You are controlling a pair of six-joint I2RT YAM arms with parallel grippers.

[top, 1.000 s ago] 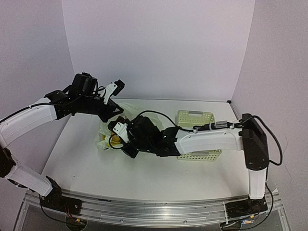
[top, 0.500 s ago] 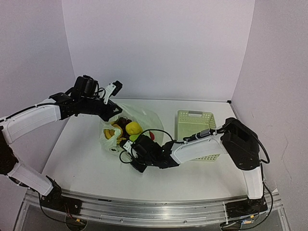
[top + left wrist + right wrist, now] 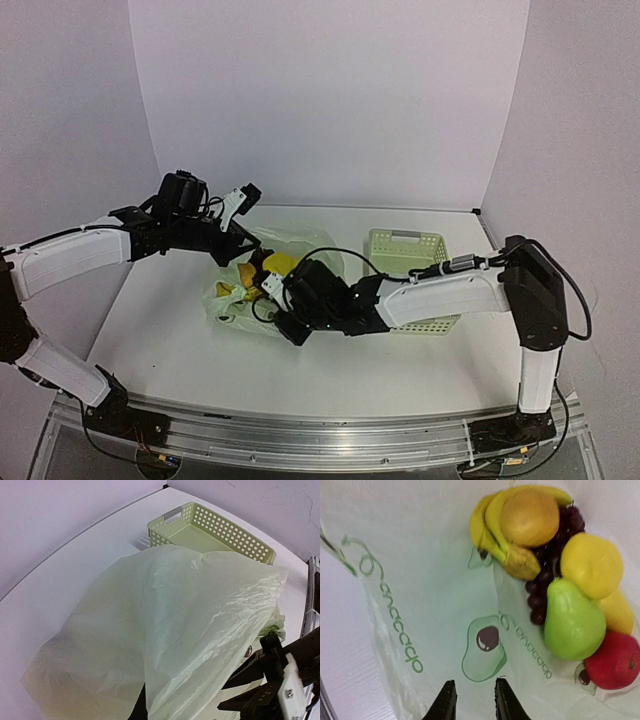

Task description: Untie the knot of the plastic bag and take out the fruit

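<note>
The right gripper [image 3: 474, 692] held its fingers a little apart over the plastic bag [image 3: 410, 580], the fruit [image 3: 570, 625] lay just past them, and the left gripper [image 3: 238, 236] had its grip hidden.

Pale green perforated basket [image 3: 404, 247] upright on white table [image 3: 170, 340], right of centre.

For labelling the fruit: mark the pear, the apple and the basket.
pear [image 3: 572, 625], right wrist view, middle of its green body.
apple [image 3: 612, 662], right wrist view, its red side.
basket [image 3: 235, 532], left wrist view, its perforated side wall.
</note>
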